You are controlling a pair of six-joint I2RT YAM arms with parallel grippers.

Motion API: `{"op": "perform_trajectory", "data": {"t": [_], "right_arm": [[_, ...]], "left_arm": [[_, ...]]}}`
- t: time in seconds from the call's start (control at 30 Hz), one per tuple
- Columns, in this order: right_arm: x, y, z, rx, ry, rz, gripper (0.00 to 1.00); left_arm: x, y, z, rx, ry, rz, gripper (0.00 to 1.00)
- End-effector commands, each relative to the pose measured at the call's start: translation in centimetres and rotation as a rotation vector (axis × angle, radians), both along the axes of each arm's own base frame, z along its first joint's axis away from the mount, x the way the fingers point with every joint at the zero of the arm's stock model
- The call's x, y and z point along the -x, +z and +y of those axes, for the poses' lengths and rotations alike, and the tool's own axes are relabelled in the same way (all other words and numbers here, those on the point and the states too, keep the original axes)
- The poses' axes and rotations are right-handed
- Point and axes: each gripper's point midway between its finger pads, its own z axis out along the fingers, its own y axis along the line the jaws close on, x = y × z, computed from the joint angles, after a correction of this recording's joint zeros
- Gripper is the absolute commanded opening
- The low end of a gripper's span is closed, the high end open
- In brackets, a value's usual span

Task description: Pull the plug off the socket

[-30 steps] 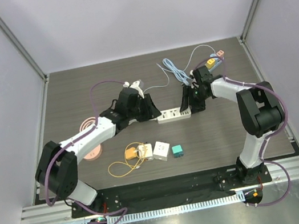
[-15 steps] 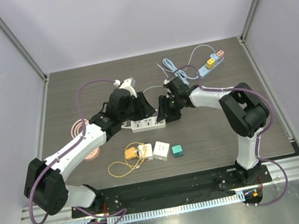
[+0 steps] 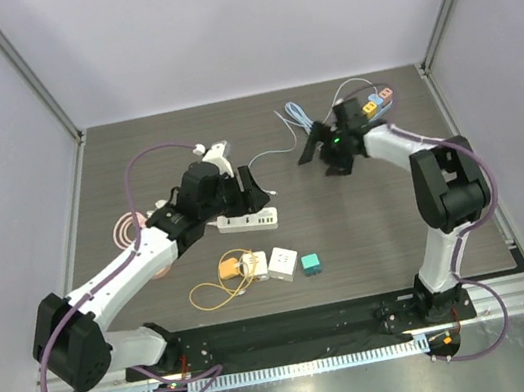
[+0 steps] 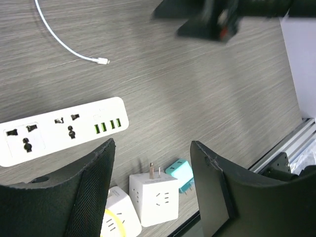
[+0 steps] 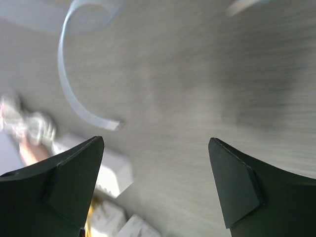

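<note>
Two tools gape wide, both empty: left tool (image 4: 152, 144) hovers over power strip (image 4: 59, 129), right tool (image 5: 155, 143) well apart at 2 o'clock. Sockets (image 4: 24, 140) bare (USB ports too). Cable plug (image 4: 102, 61) loose on table (image 4: 207, 79), 12 o'clock of strip. Pull still to come; right tool heading for the orange-and-blue strip.

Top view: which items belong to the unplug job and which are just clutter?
Job: orange-and-blue strip.
Clutter: white cube adapters; teal adapter; yellow cable; pink coiled cable; blue cable; white power strip; white charging cable, its end free on the table.
</note>
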Motion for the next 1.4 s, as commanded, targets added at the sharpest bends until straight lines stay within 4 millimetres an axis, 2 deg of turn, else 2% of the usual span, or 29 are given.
{"op": "perform_trajectory", "data": {"t": [0.0,0.07,0.1,0.13,0.17,0.2,0.23,0.27,0.3,0.33,0.43,0.6,0.7,0.73,0.77,0.83,0.87,0.9,1.0,1.03,1.07,1.1,1.13,1.17,1.2,1.23,1.3,1.33,1.37], "right_arm": [[-3.7,2.4,-9.4,0.158,-0.229,-0.061,0.93],[-5.2,2.8,-12.6,0.219,-0.326,-0.087,0.94],[-5.8,2.0,-13.5,0.249,-0.365,-0.071,0.94],[-7.2,2.7,-14.6,0.282,-0.405,-0.096,0.93],[-7.9,2.5,-15.5,0.308,-0.432,-0.090,0.93],[-8.2,0.9,-16.2,0.346,-0.443,-0.050,0.94],[-9.8,1.7,-17.1,0.383,-0.475,-0.083,0.93],[-10.3,1.5,-17.4,0.403,-0.486,-0.085,0.93],[-10.8,0.1,-17.9,0.427,-0.494,-0.064,0.93],[-12.2,0.9,-18.3,0.443,-0.509,-0.094,0.93],[-14.0,0.1,-19.7,0.496,-0.541,-0.091,0.93],[-15.2,-1.3,-20.4,0.527,-0.567,-0.074,0.91],[-15.6,-2.7,-20.6,0.555,-0.538,-0.043,0.86],[-16.5,-1.7,-20.8,0.562,-0.546,-0.059,0.83],[-16.2,-2.1,-21.2,0.591,-0.545,-0.042,0.81],[-16.1,-2.5,-21.2,0.591,-0.546,-0.038,0.76],[-16.2,-3.1,-21.0,0.586,-0.536,-0.031,0.68],[-15.9,-3.4,-20.8,0.579,-0.523,-0.008,0.52],[-15.3,-3.3,-19.9,0.536,-0.537,0.010,0.23],[-14.2,-4.5,-19.6,0.530,-0.527,0.045,0.20],[-13.7,-4.9,-19.1,0.512,-0.521,0.060,0.17],[-13.2,-4.1,-18.2,0.481,-0.528,0.059,0.08],[-11.5,-5.3,-17.6,0.472,-0.519,0.104,0.07],[-11.3,-4.8,-16.9,0.456,-0.521,0.083,0.06],[-11.0,-3.1,-15.9,0.440,-0.517,0.048,0.06],[-9.4,-3.6,-15.5,0.443,-0.515,0.069,0.06],[-8.2,-3.0,-14.9,0.441,-0.521,0.052,0.05],[-6.8,-2.2,-14.1,0.447,-0.523,0.040,0.05],[-6.3,-2.0,-13.8,0.448,-0.537,0.037,0.04]], "left_arm": [[0.5,0.9,0.1,0.015,-0.045,-0.041,0.64],[0.6,1.3,0.1,0.043,-0.030,-0.051,0.64],[0.9,0.8,0.2,0.052,-0.029,-0.041,0.64],[0.8,1.0,0.0,0.073,-0.029,-0.044,0.63],[1.0,1.1,-0.3,0.090,-0.035,-0.034,0.63],[1.4,1.3,-0.9,0.110,-0.067,-0.021,0.63],[1.5,1.6,-1.1,0.124,-0.079,-0.020,0.62],[1.7,1.5,-1.2,0.130,-0.084,-0.012,0.62],[1.7,1.8,-1.2,0.143,-0.080,-0.023,0.61],[1.7,1.5,-1.1,0.143,-0.073,-0.020,0.62],[1.8,0.9,-1.2,0.131,-0.085,-0.010,0.61],[1.9,2.1,-0.5,0.155,-0.058,-0.048,0.62],[1.4,1.6,-0.2,0.130,-0.029,-0.043,0.62],[1.4,1.3,-0.7,0.117,-0.058,-0.027,0.61],[1.4,2.4,-1.2,0.126,-0.087,-0.036,0.60],[1.2,2.3,-0.9,0.124,-0.057,-0.015,0.60],[1.4,2.5,-1.0,0.133,-0.058,-0.015,0.61],[1.4,2.9,-1.1,0.148,-0.063,-0.022,0.60],[1.2,3.5,-0.8,0.133,-0.056,-0.049,0.60],[1.1,3.6,-0.4,0.123,-0.040,-0.056,0.60],[1.1,3.8,-0.1,0.118,-0.024,-0.060,0.61],[1.5,4.2,0.2,0.118,-0.029,-0.064,0.61],[1.7,4.4,0.3,0.116,-0.033,-0.070,0.61],[1.9,4.4,0.6,0.104,-0.033,-0.071,0.61],[2.0,4.8,1.0,0.097,-0.028,-0.084,0.61],[2.2,5.2,1.2,0.092,-0.028,-0.086,0.61],[2.7,5.6,1.9,0.100,-0.009,-0.090,0.61],[3.0,5.0,2.1,0.101,-0.005,-0.079,0.61],[3.2,5.1,1.9,0.116,-0.012,-0.078,0.61]]}}
